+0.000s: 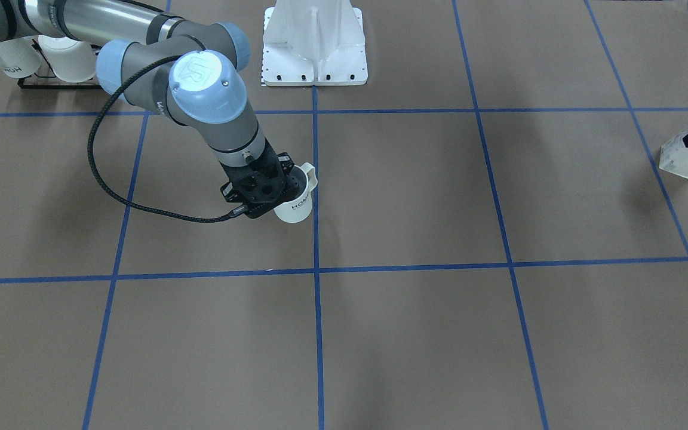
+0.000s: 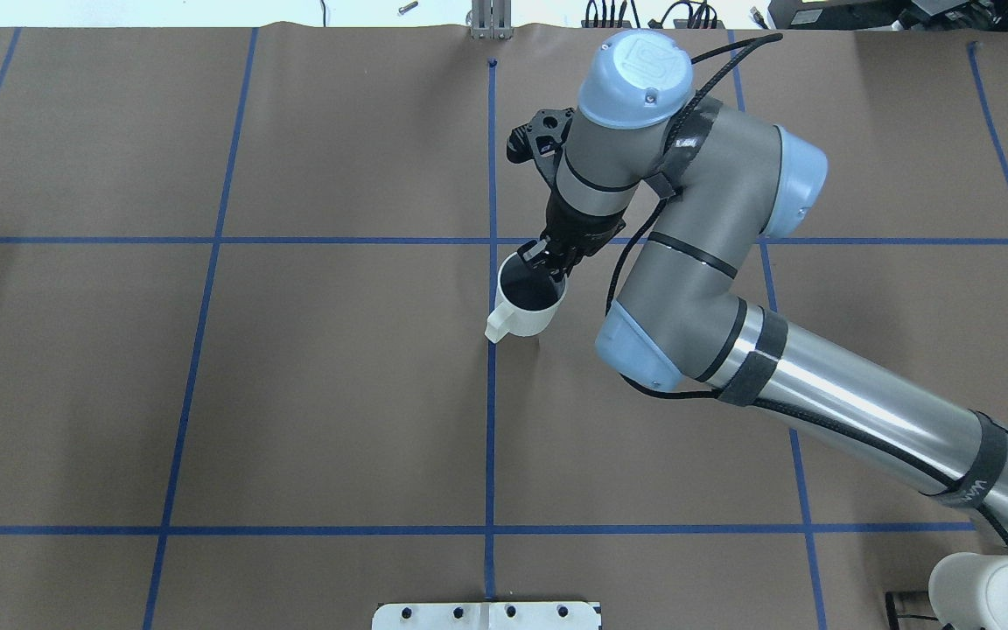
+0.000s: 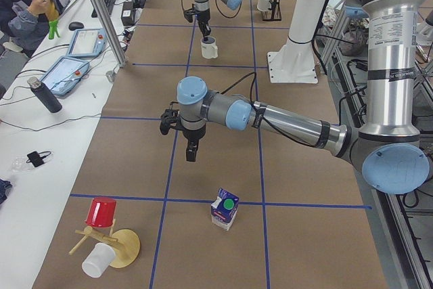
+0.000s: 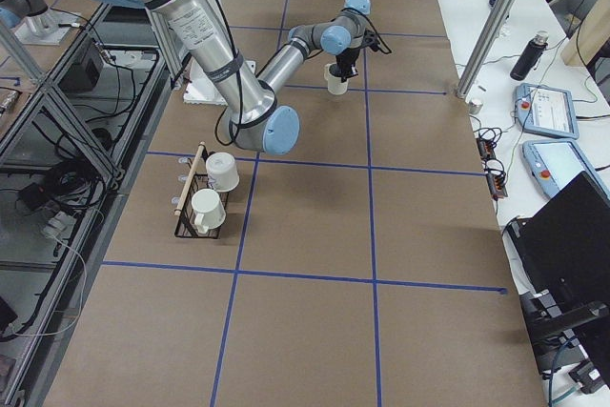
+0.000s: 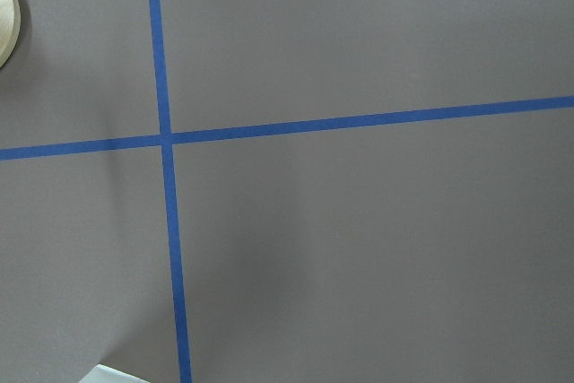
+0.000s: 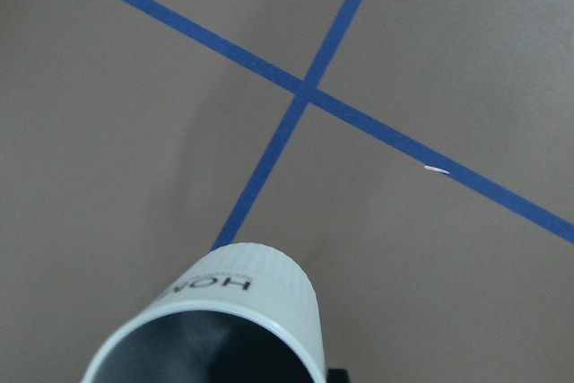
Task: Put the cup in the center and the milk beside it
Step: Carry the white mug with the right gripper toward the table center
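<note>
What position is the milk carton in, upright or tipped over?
Upright: the milk carton stands on its base, with the gable and green cap on top, in both side views.

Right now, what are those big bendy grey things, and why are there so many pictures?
They are robot arms: right arm, left arm, at a brown table with blue tape lines. Four cameras watch from above, the front and both ends; two small ones sit on the wrists. The right arm's tool pinches the rim of a white cup near the table's middle. The left arm's tool hangs over the table, holding nothing. The milk carton stands on the table near it.
</note>
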Available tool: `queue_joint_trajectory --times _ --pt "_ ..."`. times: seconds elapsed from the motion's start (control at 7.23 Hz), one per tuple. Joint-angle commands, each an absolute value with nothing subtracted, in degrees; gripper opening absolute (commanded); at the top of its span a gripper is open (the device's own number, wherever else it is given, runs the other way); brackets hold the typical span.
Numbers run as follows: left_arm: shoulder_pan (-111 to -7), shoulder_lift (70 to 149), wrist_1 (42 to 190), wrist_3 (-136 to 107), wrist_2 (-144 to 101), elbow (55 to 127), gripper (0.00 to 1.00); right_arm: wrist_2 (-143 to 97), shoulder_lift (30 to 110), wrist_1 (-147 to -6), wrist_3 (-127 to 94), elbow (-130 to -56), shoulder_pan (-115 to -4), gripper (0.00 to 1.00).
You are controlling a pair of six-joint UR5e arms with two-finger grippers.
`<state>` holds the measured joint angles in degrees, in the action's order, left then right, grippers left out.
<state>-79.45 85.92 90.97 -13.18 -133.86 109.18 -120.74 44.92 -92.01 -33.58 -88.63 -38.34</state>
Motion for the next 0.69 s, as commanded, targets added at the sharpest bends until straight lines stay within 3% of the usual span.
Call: queue_joint_trajectory --times 0.0,0.28,0.55 --pt "-79.5 85.9 91.1 -13.2 -133.9 109.2 0.98 -120.2 41.1 -92.1 -33.1 -83.9 -37.8 0.0" --pt "-79.5 85.8 91.0 -13.2 -133.9 109.3 0.98 -119.1 33.8 -91.5 -31.2 -73.9 -39.5 0.0" --pt "-79.5 85.8 91.1 -13.4 -133.9 109.5 0.98 -119.1 33.5 -84.7 -30.3 -68.1 -41.2 0.0"
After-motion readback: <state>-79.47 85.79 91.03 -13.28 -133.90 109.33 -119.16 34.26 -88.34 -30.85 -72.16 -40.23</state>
